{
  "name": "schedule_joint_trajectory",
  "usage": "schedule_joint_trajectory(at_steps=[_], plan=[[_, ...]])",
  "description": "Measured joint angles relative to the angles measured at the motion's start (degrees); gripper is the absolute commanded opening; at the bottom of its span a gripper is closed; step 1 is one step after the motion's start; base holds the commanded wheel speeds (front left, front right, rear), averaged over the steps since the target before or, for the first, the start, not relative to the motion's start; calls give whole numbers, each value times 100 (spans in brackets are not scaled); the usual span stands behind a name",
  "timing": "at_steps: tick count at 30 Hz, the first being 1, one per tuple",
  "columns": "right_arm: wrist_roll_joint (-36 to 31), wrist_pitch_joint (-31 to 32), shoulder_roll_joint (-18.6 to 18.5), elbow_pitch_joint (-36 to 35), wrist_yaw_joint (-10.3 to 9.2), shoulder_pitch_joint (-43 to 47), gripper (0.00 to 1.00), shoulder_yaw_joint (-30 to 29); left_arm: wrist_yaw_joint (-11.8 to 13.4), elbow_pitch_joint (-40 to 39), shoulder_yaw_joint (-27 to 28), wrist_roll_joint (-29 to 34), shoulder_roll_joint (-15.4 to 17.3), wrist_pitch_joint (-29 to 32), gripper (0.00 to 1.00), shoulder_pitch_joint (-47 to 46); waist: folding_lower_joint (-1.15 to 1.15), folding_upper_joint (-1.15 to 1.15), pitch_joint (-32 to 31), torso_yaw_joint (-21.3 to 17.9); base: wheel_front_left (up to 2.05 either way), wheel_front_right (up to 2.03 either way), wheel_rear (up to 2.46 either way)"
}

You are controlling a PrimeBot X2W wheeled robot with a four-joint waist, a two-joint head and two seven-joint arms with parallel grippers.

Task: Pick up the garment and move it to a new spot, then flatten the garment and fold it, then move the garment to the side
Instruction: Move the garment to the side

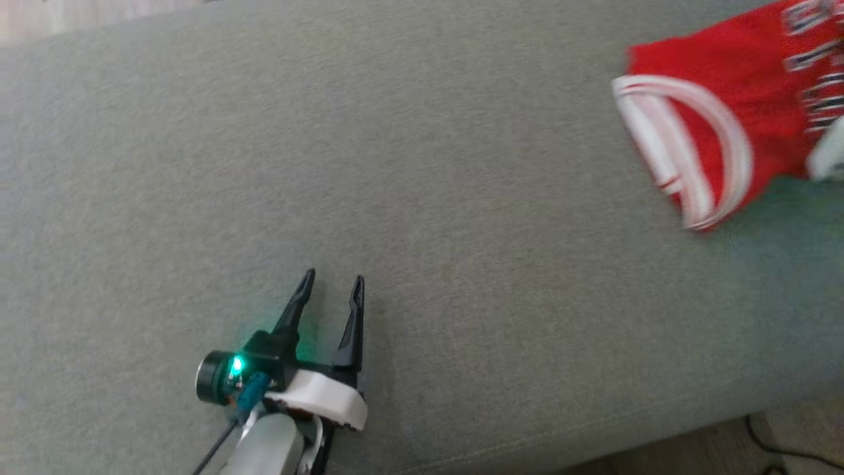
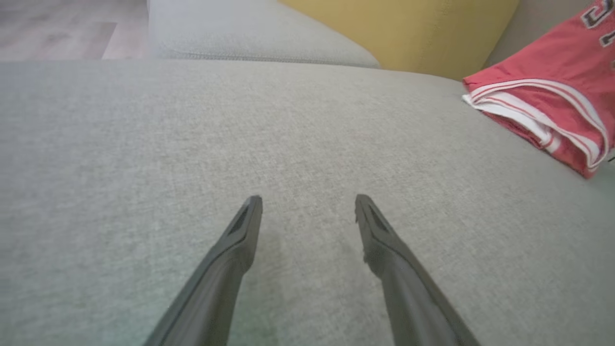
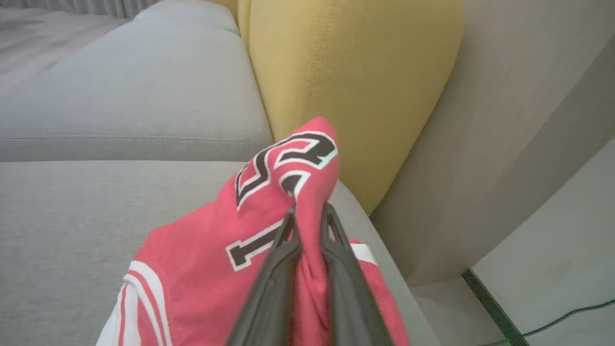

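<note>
A: Where's the red, white-trimmed basketball jersey (image 1: 719,125)?
B: Upper right of the head view, bunched on the grey fabric sofa (image 1: 422,198), pinched in the right hand (image 3: 310,211).
A: And the left hand (image 1: 334,280)?
B: Lower left, fingers spread, empty, well apart from it.

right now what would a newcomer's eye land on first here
The red jersey with white striped trim and black lettering stands out, bunched at the right end of the grey fabric sofa seat. The right tool is shut on a fold of it, before a mustard-yellow cushion. The left tool, green light at its base, hangs open over bare seat.
</note>
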Motion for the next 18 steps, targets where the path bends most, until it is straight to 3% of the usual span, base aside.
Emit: schedule_joint_trajectory(at_steps=[2,3,4,8,11,14,18], plan=[[-135,100,-233,255,0,-171,0,-216,38,1,3,12,-1,0,100,-85,0,0,54,117,0,0,0],[-181,110,-321,399,0,-238,19,-379,59,23,-7,13,-2,0,100,-136,0,0,80,175,0,0,0],[-263,115,-410,561,0,-304,100,-566,103,44,-7,13,-2,0,100,-174,0,0,106,236,0,0,0],[-789,-60,-667,1095,0,-531,100,-1412,201,85,-8,12,-1,0,100,-253,0,0,187,433,0,0,0],[-1272,-457,-641,1172,0,-630,100,-1938,205,83,-5,12,-2,0,100,-254,0,0,216,514,0,0,0],[-1634,-662,-286,1022,0,-601,100,-2275,208,56,13,23,-3,0,100,-253,0,0,202,525,0,0,0],[-1686,-726,584,236,0,-393,100,-2425,209,-3,174,71,-7,0,100,-252,0,0,138,521,0,0,0]])
